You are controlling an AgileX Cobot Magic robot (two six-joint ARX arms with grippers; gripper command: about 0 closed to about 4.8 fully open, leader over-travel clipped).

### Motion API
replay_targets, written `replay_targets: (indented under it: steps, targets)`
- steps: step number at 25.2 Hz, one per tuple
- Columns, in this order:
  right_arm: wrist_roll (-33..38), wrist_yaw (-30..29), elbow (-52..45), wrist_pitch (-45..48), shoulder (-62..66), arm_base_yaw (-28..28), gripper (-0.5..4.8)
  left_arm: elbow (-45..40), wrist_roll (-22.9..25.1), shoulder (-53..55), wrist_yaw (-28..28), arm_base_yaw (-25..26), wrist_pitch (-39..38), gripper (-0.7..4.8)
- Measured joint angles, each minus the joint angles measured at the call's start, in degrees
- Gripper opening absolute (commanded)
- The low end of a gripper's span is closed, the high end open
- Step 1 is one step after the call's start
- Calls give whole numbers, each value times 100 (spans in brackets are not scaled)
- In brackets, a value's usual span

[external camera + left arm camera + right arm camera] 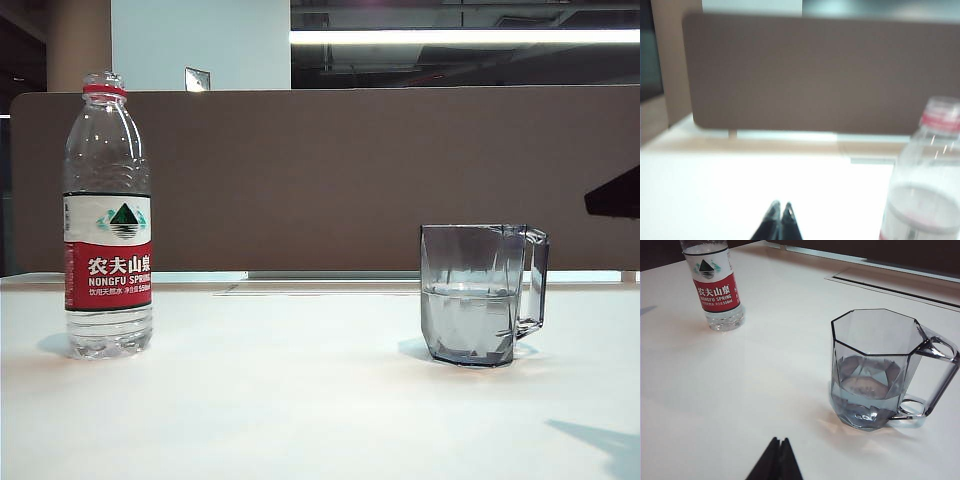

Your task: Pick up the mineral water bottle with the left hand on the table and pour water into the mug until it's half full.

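Bottle (107, 215) and mug (482, 293) stand apart on white table (300, 400), both claws (780, 212) (779, 447) closed.

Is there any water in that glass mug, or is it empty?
The mug holds water, roughly to half its height: the exterior view shows a clear water line midway up its wall, and the right wrist view shows liquid pooled inside it.

At left of the exterior view the bottle (107, 215) is clear, glossy plastic with a smooth printed label. At right the mug (480, 293) is glossy, grey-tinted and see-through, glass or plastic I cannot tell. The table (300, 400) is smooth white with a soft sheen; the panel (350, 170) behind looks matt brown.
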Motion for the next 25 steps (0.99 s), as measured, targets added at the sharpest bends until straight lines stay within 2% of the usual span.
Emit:
replay_targets:
  steps: [5, 10, 13, 16, 25]
  targets:
    - [0, 0, 0, -11, -2, 0, -5, 0, 0, 4, 0, 0, -686, -6]
    - [0, 0, 0, -13, -2, 0, -5, 0, 0, 0, 0, -9, -671, -6]
    - [0, 0, 0, -13, -2, 0, -5, 0, 0, 0, 4, -361, -671, -6]
    - [0, 0, 0, -13, -2, 0, -5, 0, 0, 0, 4, -505, -669, -6]
    - [0, 0, 0, -13, -2, 0, -5, 0, 0, 0, 2, -533, -669, -6]
